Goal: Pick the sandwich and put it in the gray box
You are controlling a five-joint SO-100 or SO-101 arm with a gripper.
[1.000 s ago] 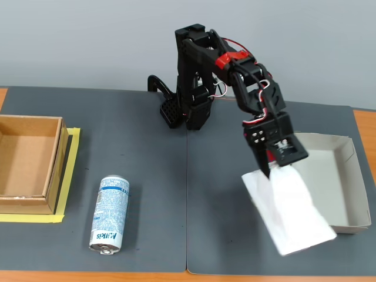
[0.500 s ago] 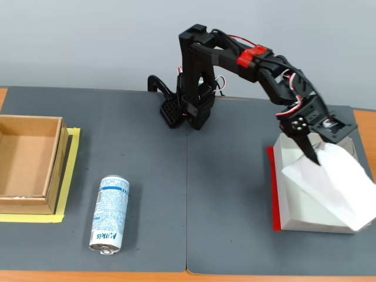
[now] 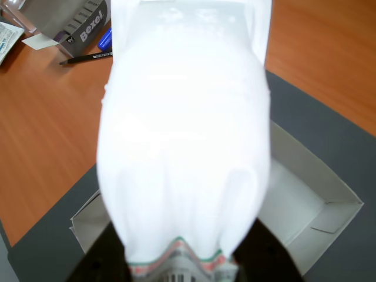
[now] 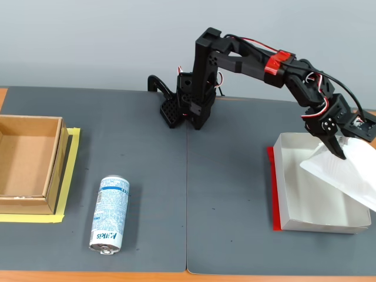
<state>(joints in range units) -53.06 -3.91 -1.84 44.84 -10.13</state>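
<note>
The sandwich [image 4: 348,176], a white wedge package, hangs tilted over the right half of the gray box [image 4: 320,225], its far end reaching past the box's right wall. My gripper [image 4: 339,147] is shut on the package's upper end. The gray box is a shallow pale tray with a red strip [image 4: 271,189] along its left side in the fixed view. In the wrist view the sandwich [image 3: 185,129] fills the middle. The dark fingers [image 3: 103,258] flank its lower end, and the gray box [image 3: 320,205] lies open underneath.
A blue-and-white can [image 4: 110,214] lies on the dark mat at front left. A brown cardboard box [image 4: 29,202] on yellow tape stands at the left edge. The arm's base [image 4: 188,106] is at the back centre. The wrist view shows orange table with a pen [image 3: 85,57].
The arm has swung further right and stretched out, carrying the sandwich from the mat in front of the box to above the box's right side.
</note>
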